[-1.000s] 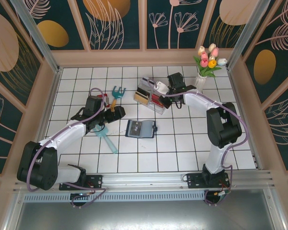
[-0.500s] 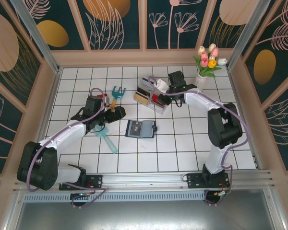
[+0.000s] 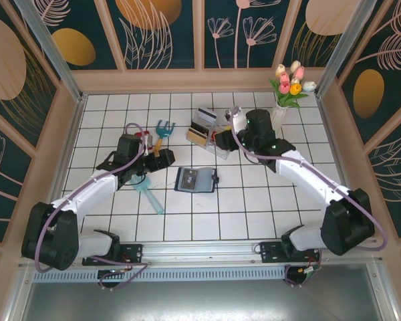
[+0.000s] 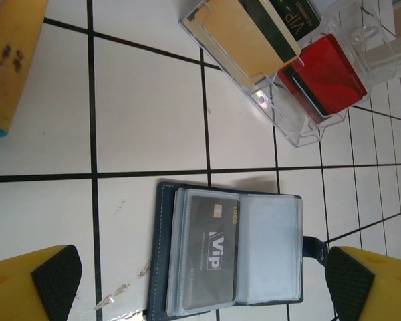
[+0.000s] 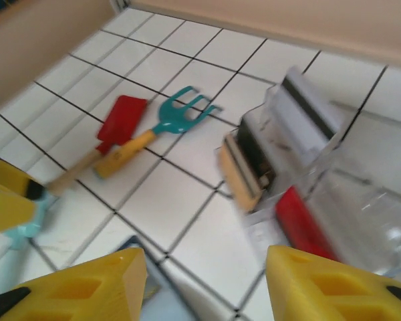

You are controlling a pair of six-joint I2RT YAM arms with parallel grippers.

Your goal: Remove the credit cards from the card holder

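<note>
Card holder (image 3: pixel 196 180) lying open and flat on the white tiles (image 3: pixel 254 200), mid-table, between the two arms. Got a dark VIP card (image 4: pixel 210 251) tucked in one clear pocket, so not finished yet. Tan card (image 4: pixel 248 33) and red card (image 4: pixel 324 72) parked in the clear box (image 4: pixel 291 127) just behind. Left gripper (image 4: pixel 200 294) hovering over the holder, jaws wide apart, empty. Right gripper (image 5: pixel 204 287) up by the box, jaws apart too, holding nothing. Probably next: pin the holder down, pinch that card's edge, slide it out.
</note>
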